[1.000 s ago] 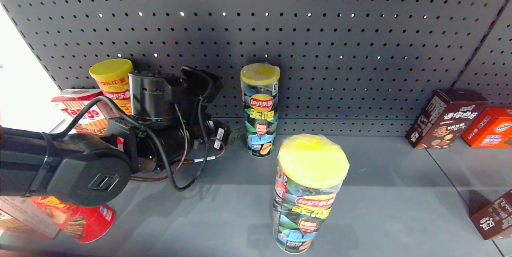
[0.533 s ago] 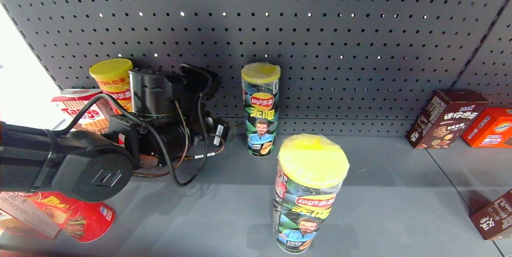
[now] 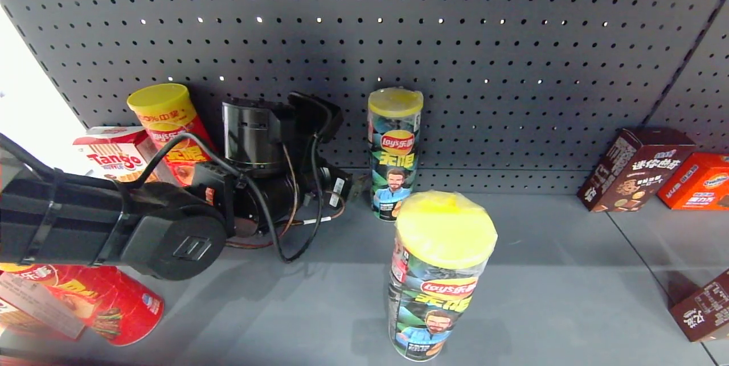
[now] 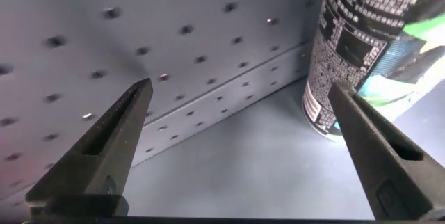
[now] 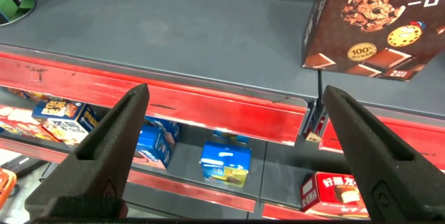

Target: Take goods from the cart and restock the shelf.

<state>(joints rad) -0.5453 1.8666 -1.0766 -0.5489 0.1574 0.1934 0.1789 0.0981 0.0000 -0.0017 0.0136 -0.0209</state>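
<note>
Left gripper (image 4: 238, 92), jaws spread and empty, sits low at the back of the grey metal shelf (image 3: 569, 275), with the yellow-lidded tall cylindrical chip can (image 3: 394, 155) upright just beside its tips at 3 o'clock, long axis vertical, left arm nearer.

left claw (image 4: 240, 90) spread wide, held level | right claw (image 5: 234, 92) spread wide, empty

The rear can (image 3: 394, 155) and front can (image 3: 438, 280) each have a yellow lid and a dark wrapper printed green and blue. The back panel (image 3: 512, 41) is grey with regular rows of holes.
</note>
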